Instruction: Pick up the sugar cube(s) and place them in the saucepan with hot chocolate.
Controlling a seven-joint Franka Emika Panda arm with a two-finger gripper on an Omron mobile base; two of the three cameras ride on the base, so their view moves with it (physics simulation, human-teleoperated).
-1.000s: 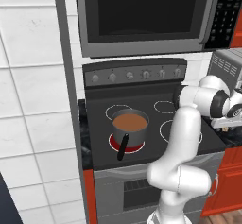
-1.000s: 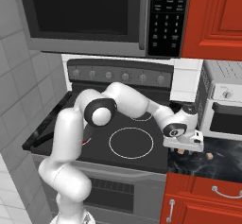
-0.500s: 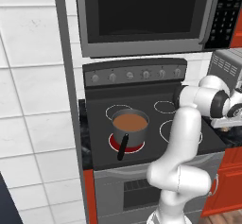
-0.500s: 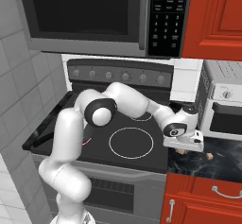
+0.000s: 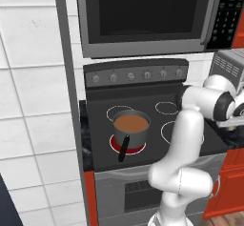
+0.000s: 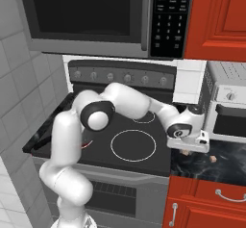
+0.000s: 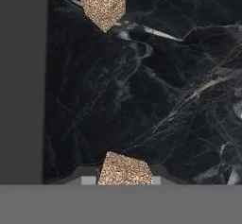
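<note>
My gripper (image 7: 124, 179) pinches 1 sugar cube (image 7: 125, 170) by opposite flat faces; it looks light, rigid, crumbly, so I'd squeeze gently.

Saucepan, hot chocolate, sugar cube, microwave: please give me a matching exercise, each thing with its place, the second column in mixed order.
Things:
1. saucepan
2. hot chocolate
3. sugar cube at the top of the hand view
4. microwave

Places:
A. on the black marble counter
B. above the stove
C. on the red-glowing burner
D. inside the saucepan

Pairs: 1-C, 2-D, 3-A, 4-B
</note>
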